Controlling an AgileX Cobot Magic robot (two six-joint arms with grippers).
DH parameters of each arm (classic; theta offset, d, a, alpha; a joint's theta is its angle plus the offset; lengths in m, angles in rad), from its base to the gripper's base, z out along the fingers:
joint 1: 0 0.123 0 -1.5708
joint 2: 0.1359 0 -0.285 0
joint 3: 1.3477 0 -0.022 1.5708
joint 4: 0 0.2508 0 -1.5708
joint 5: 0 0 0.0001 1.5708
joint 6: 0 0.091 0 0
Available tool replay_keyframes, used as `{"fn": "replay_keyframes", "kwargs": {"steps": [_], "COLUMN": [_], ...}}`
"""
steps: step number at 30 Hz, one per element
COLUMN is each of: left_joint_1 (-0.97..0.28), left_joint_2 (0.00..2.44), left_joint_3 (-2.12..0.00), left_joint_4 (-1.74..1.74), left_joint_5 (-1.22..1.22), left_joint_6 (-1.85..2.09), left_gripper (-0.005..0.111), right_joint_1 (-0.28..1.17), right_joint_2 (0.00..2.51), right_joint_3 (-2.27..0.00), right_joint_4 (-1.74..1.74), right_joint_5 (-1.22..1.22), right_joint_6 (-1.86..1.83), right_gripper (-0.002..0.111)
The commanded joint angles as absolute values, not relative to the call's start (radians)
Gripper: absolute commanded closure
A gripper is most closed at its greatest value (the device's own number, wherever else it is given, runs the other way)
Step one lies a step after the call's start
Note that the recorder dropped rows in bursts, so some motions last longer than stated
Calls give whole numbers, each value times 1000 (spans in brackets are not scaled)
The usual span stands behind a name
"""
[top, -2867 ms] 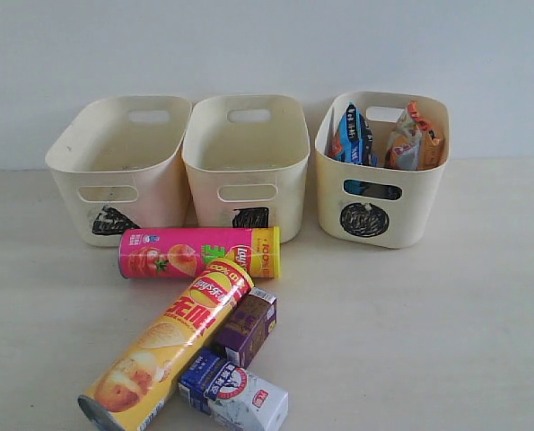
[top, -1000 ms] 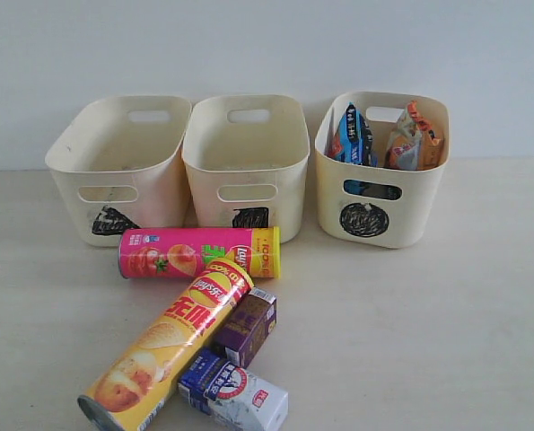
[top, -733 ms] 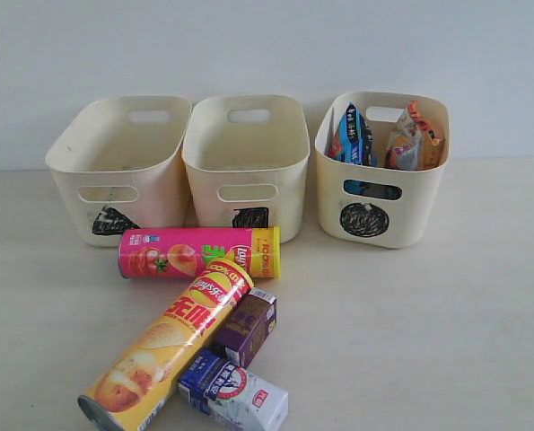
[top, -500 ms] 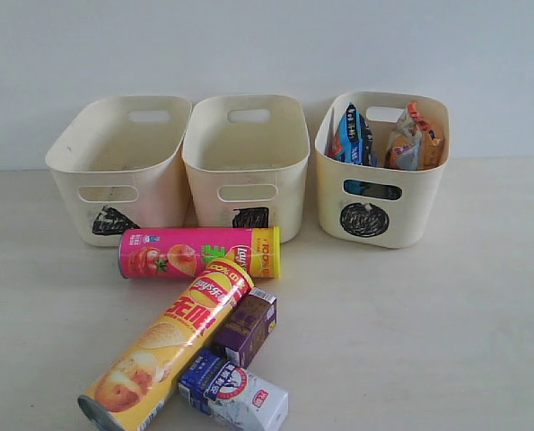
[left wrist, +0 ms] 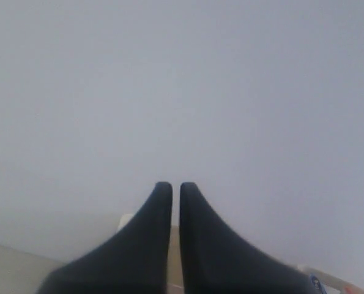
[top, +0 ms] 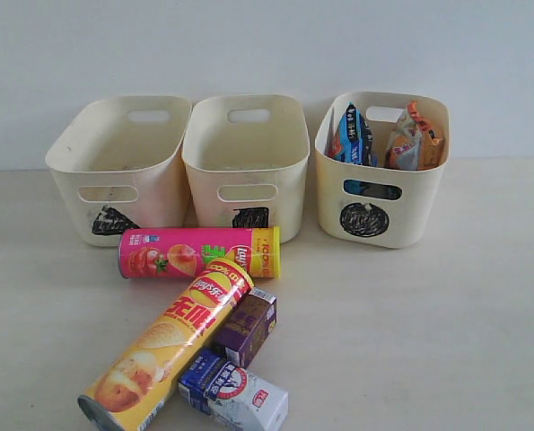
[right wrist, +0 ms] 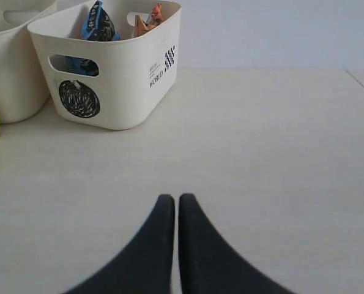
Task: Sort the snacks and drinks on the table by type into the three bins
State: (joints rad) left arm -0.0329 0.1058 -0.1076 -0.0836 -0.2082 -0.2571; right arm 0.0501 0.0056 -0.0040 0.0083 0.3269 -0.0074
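Pink tube [top: 199, 252], yellow tube [top: 168, 346], purple carton [top: 246, 327] and blue-and-white carton [top: 235, 393] haven't budged, but we're moving, left gripper [left wrist: 176, 190] and right gripper [right wrist: 177, 201] pinched together, empty.

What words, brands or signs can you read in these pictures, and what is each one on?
"WORLD": printed on the side of the circle-marked bin; the smaller lines above it are too small to read.
"无限": on the yellow chip tube.
"Lay's": round logo on the pink chip tube, barely legible.
Blue-and-white carton: lettering around its red logo is blurred.
Purple carton: unreadable.
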Motion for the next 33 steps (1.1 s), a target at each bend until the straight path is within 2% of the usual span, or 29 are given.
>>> {"fn": "replay_keyframes", "kwargs": {"steps": [1,8,15,21,24,29,33], "left_joint_1": [-32,-32,-32,-32,-37,-197,-277], "left_joint_2": [246,496,723,918,1022,1118,1153], "left_joint_3": [-231,-460,-659,-820,-897,-897,-897], "left_joint_4": [-33,76,57,-295,-360,-349,-349], "left_joint_5": [-205,29,303,677,892,921,921], "left_joint_6": [-276,-264,-67,437,509,524,524], "left_gripper": [102,102,102,102,102,102,102], "right_joint_1": [50,50,50,50,50,50,50], "right_joint_2": [0,0,0,0,0,0,0], "right_joint_3": [0,0,0,0,0,0,0], "right_joint_4": [9,9,9,9,9,9,9], "right_joint_5": [322,322,322,322,322,322,322], "right_joint_6": [-6,-6,-6,-6,-6,-6,-6], "right_gripper": [108,108,108,108,108,108,108]}}
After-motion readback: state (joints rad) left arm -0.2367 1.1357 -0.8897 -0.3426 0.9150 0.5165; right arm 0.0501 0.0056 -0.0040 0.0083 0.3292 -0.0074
